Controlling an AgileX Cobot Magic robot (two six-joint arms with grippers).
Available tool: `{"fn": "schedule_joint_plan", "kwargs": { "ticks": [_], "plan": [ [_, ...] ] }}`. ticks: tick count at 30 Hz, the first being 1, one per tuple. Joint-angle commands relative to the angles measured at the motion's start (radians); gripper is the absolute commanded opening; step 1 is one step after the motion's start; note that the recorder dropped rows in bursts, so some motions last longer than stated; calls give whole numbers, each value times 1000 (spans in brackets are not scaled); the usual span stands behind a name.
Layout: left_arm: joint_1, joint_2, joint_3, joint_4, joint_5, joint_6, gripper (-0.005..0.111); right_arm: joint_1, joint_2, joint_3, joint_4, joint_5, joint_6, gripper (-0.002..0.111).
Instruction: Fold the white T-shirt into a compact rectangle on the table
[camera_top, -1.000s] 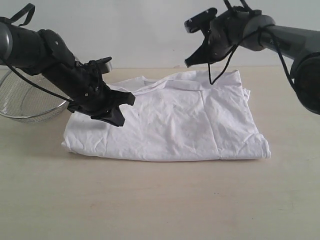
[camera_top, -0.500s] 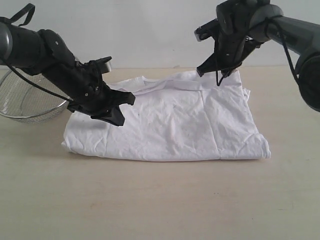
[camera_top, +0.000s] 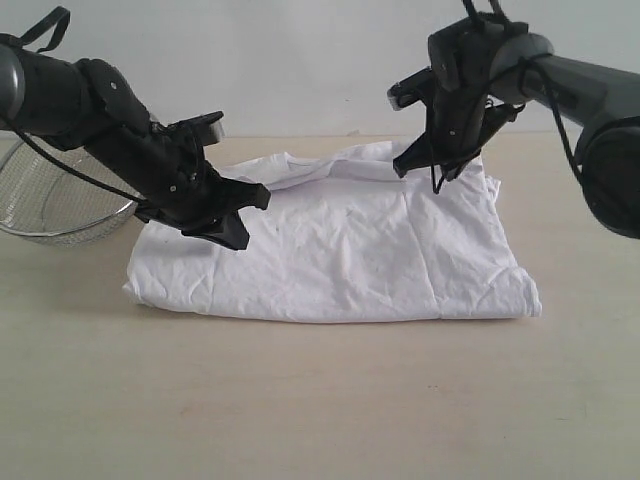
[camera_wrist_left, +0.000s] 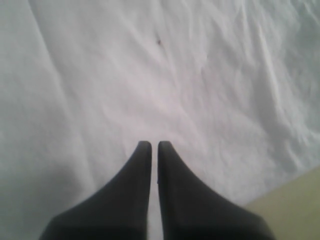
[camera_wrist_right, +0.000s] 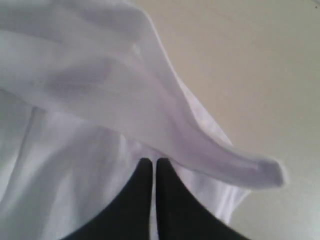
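The white T-shirt (camera_top: 340, 250) lies folded, both pincers closed and empty

I see it as a wrinkled rectangle toward the far side of the table (camera_top: 320, 400), collar at the back. My left gripper (camera_wrist_left: 151, 145) hovers over its left part, fingers pressed together, gripping nothing. My right gripper (camera_wrist_right: 150, 161) hangs at the far right corner, likewise closed, beside a raised fold, no cloth between its fingers. A mesh bowl (camera_top: 45, 205) sits left of the shirt
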Motion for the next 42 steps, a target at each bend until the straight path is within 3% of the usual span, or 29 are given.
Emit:
{"fn": "schedule_joint_plan", "kwargs": {
  "ticks": [1,13,20,22,27,34,38,42],
  "plan": [
    [-4,-2,5,8,-10,7,4,-5,43,-1,-21,-115,66,0],
    [-4,-2,5,8,-10,7,4,-18,45,-97,-38,-317,212,0],
    [-4,-2,5,8,1,7,4,-36,45,-134,-10,-240,236,0],
    [-4,-4,3,7,-3,2,4,-36,45,-134,96,-194,168,0],
    [-1,-4,-17,11,0,2,4,-36,45,-134,565,-72,-176,0],
    [-1,-8,-19,13,31,-1,4,51,65,-134,650,-19,-321,0],
    [-1,-40,-19,150,54,-106,4,122,82,-134,681,-41,-379,0],
    [-1,-82,-17,408,95,-323,4,174,81,-134,711,-82,-423,0]
  ]
}}
